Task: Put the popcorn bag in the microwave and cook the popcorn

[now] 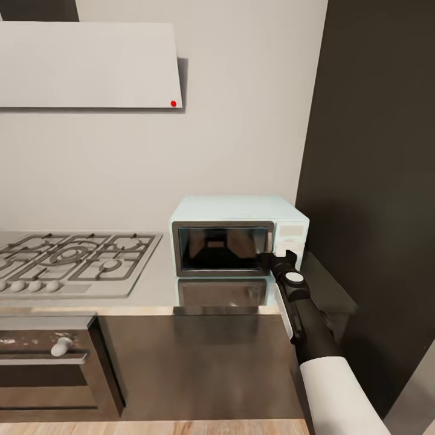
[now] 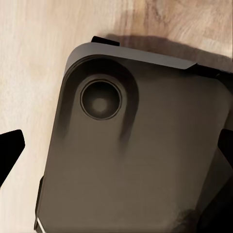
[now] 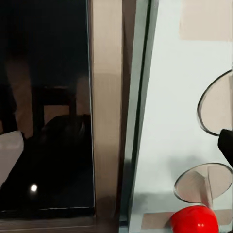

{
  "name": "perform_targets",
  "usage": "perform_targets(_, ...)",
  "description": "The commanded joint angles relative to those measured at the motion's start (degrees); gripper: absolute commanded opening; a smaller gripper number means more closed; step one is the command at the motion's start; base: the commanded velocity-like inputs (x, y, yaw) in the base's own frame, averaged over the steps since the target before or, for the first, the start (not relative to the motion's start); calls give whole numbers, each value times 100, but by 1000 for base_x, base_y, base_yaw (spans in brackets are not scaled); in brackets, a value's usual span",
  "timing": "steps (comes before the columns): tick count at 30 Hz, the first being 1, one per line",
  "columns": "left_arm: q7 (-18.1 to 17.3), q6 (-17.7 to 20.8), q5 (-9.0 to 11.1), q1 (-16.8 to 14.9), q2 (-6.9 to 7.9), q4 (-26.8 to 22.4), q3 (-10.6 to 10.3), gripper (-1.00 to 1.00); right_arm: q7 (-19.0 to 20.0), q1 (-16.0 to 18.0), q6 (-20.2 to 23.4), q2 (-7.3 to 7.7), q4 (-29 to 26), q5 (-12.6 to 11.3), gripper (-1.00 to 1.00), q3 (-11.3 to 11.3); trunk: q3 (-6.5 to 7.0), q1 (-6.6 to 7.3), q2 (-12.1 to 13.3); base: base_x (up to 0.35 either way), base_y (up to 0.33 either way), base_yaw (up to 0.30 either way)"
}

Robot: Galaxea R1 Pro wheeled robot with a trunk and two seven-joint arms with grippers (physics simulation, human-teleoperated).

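Observation:
The pale blue-white microwave stands on the grey countertop against the dark side wall, its dark glass door shut. My right gripper is at the door's right edge beside the knob panel, open with nothing between its fingers. Close up, the right wrist view shows the glass, the door's steel frame, round knobs and a red indicator light. My left gripper hangs open above the robot's dark base. The popcorn bag and popcorn are out of view.
A gas hob lies in the countertop left of the microwave, with a steel built-in oven beneath it and a pale hood above. A dark tall wall closes off the right side. Wooden floor lies under the base.

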State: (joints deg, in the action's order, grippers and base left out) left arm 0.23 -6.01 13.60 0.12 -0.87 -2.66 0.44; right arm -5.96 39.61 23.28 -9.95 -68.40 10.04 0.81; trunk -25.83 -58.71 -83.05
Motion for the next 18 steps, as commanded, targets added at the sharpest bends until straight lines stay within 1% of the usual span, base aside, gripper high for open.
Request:
perform_targets(1,3,-11,32,3,-1,-7,1,100,10,3,36,-4,-7,50,100,6,-5,-2,-3,140,0,0)
perform_targets(8,12,-14,35,1,-1,-7,8,100,33,3,53,-4,-7,50,100,-3,-5,-2,-3,26,0,0)
perform_targets(10,15,-14,36,2,-1,-7,8,100,33,3,54,-4,-4,46,100,-34,-5,-2,-3,0,0,0)
perform_targets(11,17,-14,35,3,-1,-7,9,100,33,3,54,-4,-2,46,-100,-40,-5,-2,-3,0,0,0)
perform_targets(18,21,-14,35,4,-1,-7,9,100,28,3,46,-4,122,54,-100,-54,-5,-2,-3,0,0,0)
